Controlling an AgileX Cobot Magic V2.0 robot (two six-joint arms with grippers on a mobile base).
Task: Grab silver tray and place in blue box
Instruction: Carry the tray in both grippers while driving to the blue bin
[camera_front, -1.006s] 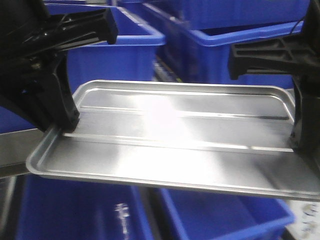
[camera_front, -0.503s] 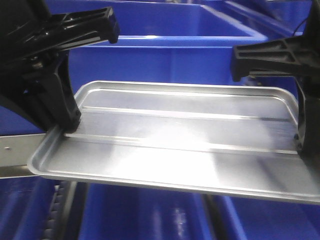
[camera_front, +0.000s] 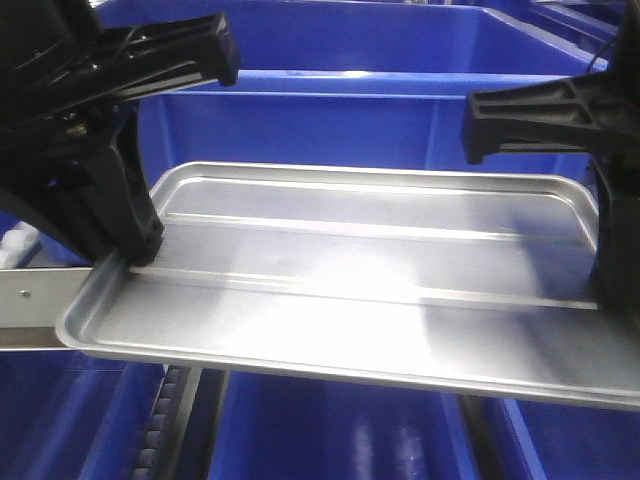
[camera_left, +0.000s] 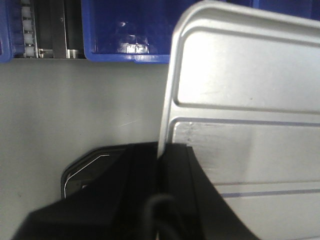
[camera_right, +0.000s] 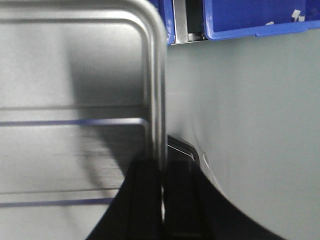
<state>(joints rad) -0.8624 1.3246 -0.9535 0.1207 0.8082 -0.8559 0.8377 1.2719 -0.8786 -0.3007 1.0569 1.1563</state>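
My left pincer (camera_left: 161, 159) is closed hard on the left short rim of the silver tray (camera_left: 250, 100). Only the left wrist view shows this plainly, with a black finger on each side of the raised lip. That view also shows a flat, dull grey surface (camera_left: 75, 110) under the tray, and at the top edge what may be a roller track (camera_left: 30, 30), though it is too small to be sure.

The front view alone shows the tray carried in the air, roughly level, just in front of the blue box (camera_front: 300, 125) and not in it. The tray is brushed shiny metal with rounded corners and two long straight ridges along its floor, and a bright glare lies across it. The box is glossy plastic with a thick lipped rim.

My right pincer (camera_right: 162, 172) is likewise closed on the right short rim, as the right wrist view shows.
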